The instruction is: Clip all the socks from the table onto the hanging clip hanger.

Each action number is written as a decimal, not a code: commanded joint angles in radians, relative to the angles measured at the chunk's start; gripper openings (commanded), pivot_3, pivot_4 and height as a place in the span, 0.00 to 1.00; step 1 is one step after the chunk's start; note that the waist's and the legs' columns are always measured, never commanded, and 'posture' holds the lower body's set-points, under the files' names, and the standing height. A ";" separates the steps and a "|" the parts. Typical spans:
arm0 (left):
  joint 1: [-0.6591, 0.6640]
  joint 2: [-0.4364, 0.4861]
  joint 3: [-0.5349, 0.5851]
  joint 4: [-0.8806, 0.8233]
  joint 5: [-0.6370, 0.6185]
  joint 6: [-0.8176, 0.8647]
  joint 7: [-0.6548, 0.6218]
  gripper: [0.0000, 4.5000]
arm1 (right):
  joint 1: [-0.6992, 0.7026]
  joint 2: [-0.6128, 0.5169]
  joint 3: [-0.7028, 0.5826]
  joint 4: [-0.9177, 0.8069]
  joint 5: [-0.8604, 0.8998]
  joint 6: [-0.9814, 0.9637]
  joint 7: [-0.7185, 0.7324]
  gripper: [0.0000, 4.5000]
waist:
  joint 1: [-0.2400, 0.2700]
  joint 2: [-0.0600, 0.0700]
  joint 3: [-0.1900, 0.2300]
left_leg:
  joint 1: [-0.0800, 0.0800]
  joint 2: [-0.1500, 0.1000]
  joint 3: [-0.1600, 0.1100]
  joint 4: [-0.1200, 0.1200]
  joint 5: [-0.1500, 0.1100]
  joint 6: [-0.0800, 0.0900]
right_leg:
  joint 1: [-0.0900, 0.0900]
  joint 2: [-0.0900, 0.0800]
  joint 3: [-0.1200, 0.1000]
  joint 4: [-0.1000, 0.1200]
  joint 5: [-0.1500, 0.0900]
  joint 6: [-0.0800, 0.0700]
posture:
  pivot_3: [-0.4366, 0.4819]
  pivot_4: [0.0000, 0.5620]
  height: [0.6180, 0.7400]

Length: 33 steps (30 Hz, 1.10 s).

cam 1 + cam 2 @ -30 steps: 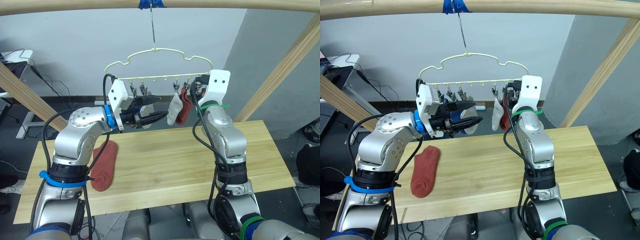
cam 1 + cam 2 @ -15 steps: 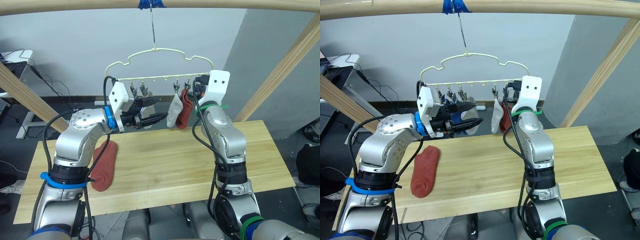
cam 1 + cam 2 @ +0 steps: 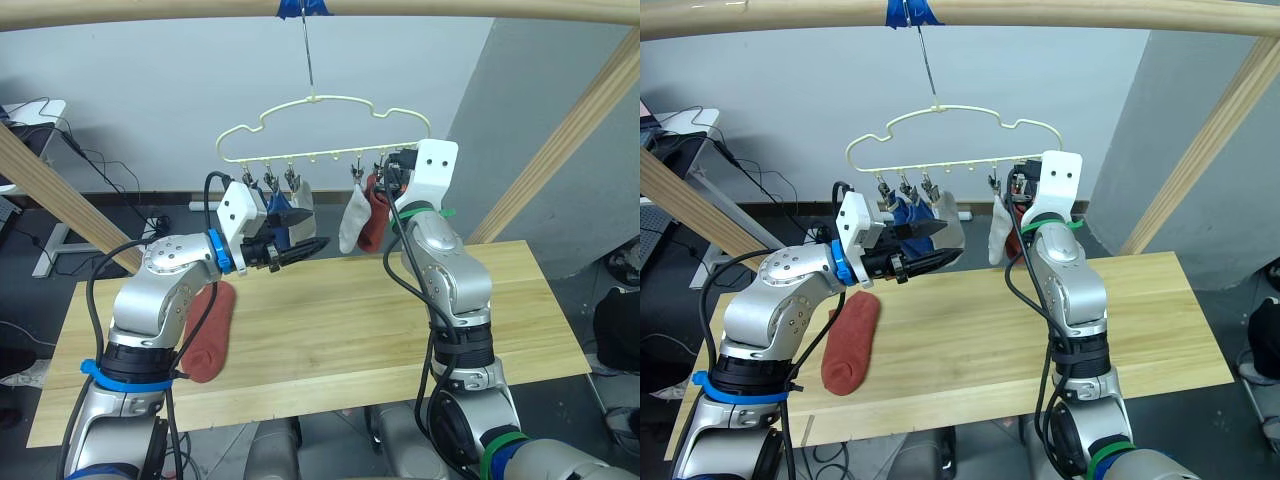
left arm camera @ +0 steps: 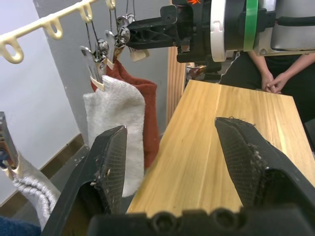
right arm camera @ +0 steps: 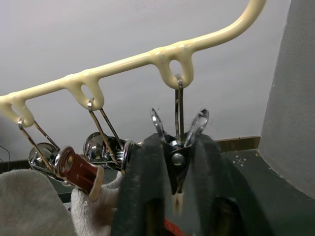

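The table had just one rust-red sock left on it, lying lengthwise front-to-back on the left side, down and to the left of the left gripper, so that arm was clearly the nearer one for picking it up. The clip hanger hung above the far edge, already carrying blue and grey socks on the left and a white sock plus a red one on the right. The left gripper was partly open and empty in the air, while the right gripper was squeezed onto the end clip, pinching its handles.
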 commanded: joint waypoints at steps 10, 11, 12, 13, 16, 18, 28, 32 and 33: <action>-0.026 -0.014 0.000 -0.033 -0.002 -0.018 0.002 0.70 | -0.049 0.016 -0.001 0.015 -0.002 -0.040 0.004 0.33 | 0.000 0.000 0.000 | 0.000 0.000 0.000 0.000 0.000 0.000 | 0.000 0.000 0.000 0.000 0.000 0.000 | 0.26 0.39 1.00; -0.027 -0.014 0.000 -0.034 -0.001 -0.018 0.002 0.70 | -0.052 0.016 -0.002 0.017 -0.002 -0.042 0.003 0.33 | 0.000 0.000 0.000 | 0.000 0.000 0.000 0.000 0.000 0.000 | 0.000 0.000 0.000 0.000 0.000 0.000 | 0.26 0.39 1.00; -0.027 -0.014 0.001 -0.035 -0.001 -0.017 0.002 0.70 | -0.055 0.016 -0.002 0.018 -0.002 -0.044 0.002 0.33 | 0.000 0.000 0.000 | 0.000 0.000 0.000 0.001 0.000 0.000 | 0.000 0.000 0.000 0.000 0.000 0.000 | 0.26 0.39 1.00; -0.027 -0.014 0.000 -0.035 0.000 -0.017 0.002 0.70 | -0.057 0.017 -0.003 0.018 -0.002 -0.044 0.001 0.33 | 0.000 0.000 0.000 | 0.000 0.000 0.000 0.000 0.000 0.000 | 0.000 0.000 0.000 0.000 0.000 0.000 | 0.26 0.39 1.00; -0.028 -0.013 0.000 -0.035 0.001 -0.017 0.002 0.70 | -0.057 0.023 -0.001 0.011 -0.004 -0.042 -0.007 0.33 | 0.000 0.000 0.000 | 0.000 0.000 0.000 0.000 0.000 0.000 | 0.000 0.000 0.000 0.000 0.000 0.000 | 0.26 0.39 1.00; -0.029 -0.014 -0.002 -0.034 0.002 -0.018 0.002 0.70 | -0.056 0.027 0.000 0.006 -0.006 -0.043 -0.014 0.33 | 0.000 0.000 0.000 | 0.000 0.000 0.000 0.001 0.000 0.000 | 0.000 0.000 0.000 0.000 0.000 0.000 | 0.26 0.39 1.00; -0.035 -0.017 -0.005 -0.030 0.006 -0.021 -0.002 0.70 | -0.045 0.036 0.007 -0.016 -0.013 -0.042 -0.037 0.33 | 0.000 0.000 0.000 | 0.000 0.000 0.000 0.001 0.000 0.000 | 0.000 0.000 0.000 0.000 0.000 0.000 | 0.26 0.39 1.00; -0.036 -0.017 -0.005 -0.030 0.006 -0.020 -0.002 0.70 | -0.044 0.037 0.007 -0.016 -0.009 -0.050 -0.038 0.33 | 0.000 0.000 0.000 | 0.000 0.000 0.000 0.001 0.000 0.000 | 0.000 0.000 0.000 0.001 0.000 0.000 | 0.26 0.39 1.00; -0.037 -0.017 -0.005 -0.030 0.006 -0.020 -0.002 0.70 | -0.044 0.036 0.007 -0.016 -0.009 -0.050 -0.038 0.33 | 0.000 0.000 0.000 | 0.000 0.000 0.000 0.001 0.000 0.000 | 0.000 0.000 0.000 0.001 0.000 0.000 | 0.26 0.39 1.00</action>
